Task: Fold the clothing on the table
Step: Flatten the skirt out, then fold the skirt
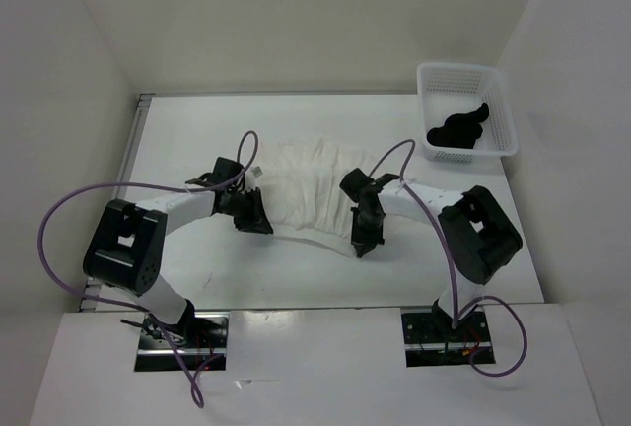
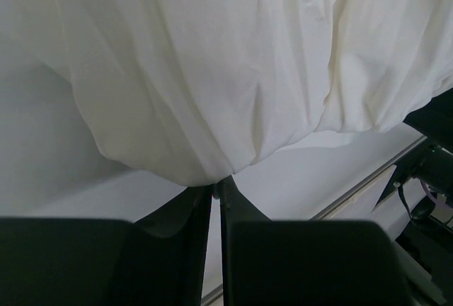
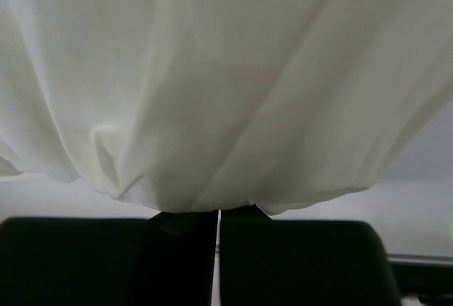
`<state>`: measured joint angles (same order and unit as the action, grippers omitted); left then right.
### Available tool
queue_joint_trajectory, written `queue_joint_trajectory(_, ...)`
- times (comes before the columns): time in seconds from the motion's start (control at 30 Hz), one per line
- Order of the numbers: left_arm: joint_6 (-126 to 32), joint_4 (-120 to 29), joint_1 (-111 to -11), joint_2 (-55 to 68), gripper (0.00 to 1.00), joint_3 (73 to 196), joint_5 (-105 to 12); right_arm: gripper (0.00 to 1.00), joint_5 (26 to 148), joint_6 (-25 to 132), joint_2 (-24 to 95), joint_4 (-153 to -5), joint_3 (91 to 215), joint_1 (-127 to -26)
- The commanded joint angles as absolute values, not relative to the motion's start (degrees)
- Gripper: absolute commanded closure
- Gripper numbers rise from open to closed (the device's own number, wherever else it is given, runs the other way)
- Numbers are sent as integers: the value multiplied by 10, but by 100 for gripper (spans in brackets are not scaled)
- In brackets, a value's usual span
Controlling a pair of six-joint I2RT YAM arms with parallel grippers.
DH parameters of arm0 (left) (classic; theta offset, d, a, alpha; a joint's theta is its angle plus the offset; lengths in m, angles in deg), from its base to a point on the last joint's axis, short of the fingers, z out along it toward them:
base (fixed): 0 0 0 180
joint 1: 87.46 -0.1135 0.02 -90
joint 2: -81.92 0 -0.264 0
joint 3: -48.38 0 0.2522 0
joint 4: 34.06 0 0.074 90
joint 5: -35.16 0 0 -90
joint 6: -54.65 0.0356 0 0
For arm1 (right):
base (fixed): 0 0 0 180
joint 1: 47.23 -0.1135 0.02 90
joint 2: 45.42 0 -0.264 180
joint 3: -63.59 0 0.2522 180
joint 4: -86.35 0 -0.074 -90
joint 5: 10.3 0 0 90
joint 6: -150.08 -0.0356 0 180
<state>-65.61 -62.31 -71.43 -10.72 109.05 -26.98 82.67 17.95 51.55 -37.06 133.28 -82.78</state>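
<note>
What I count here
One garment (image 1: pixel 311 189), one table (image 1: pixel 197 140), one basket (image 1: pixel 505 110), one black item (image 1: pixel 455 130); two grippers, my left gripper (image 2: pixel 216 182) and my right gripper (image 3: pixel 218 210).

clothing (image 2: pixel 212 72) cropped in wrist views, black item (image 1: pixel 458 130) unidentifiable

No text, label, brand or number was legible in any view. The clothing (image 1: pixel 311 194), basket (image 1: pixel 458 69) and counter (image 1: pixel 197 140) showed no readable marks.
</note>
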Motion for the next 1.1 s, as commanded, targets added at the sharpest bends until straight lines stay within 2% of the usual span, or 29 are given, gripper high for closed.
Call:
queue_joint_trajectory(0.0,-649,-696,-715,-70,86,1092,-287,100,845,162,486,-302,1328,-843)
queue_joint_trajectory(0.2,-637,-764,-715,-70,86,1097,-275,100,845,162,462,-250,1311,-861)
queue_joint_trajectory(0.53,-632,-863,-697,-18,86,1138,-266,100,874,124,342,-146,1323,-884)
queue_joint_trajectory(0.8,-665,-885,-697,27,84,1194,-242,100,860,118,341,-128,1368,-884)
queue_joint_trajectory(0.83,-665,-879,-697,27,81,1194,-242,100,860,118,347,-134,1368,-884)
queue_joint_trajectory(0.9,-649,-869,-697,27,65,1194,-222,100,866,118,347,-146,1368,-884)
queue_joint_trajectory(0.93,-644,-857,-697,27,27,1178,-215,100,866,118,353,-154,1368,-884)
queue_joint_trajectory(0.97,-644,-857,-697,27,0,1172,-210,100,866,118,358,-154,1368,-884)
queue_joint_trajectory(1.07,-630,-851,-697,34,0,1155,-205,100,866,118,363,-160,1368,-884)
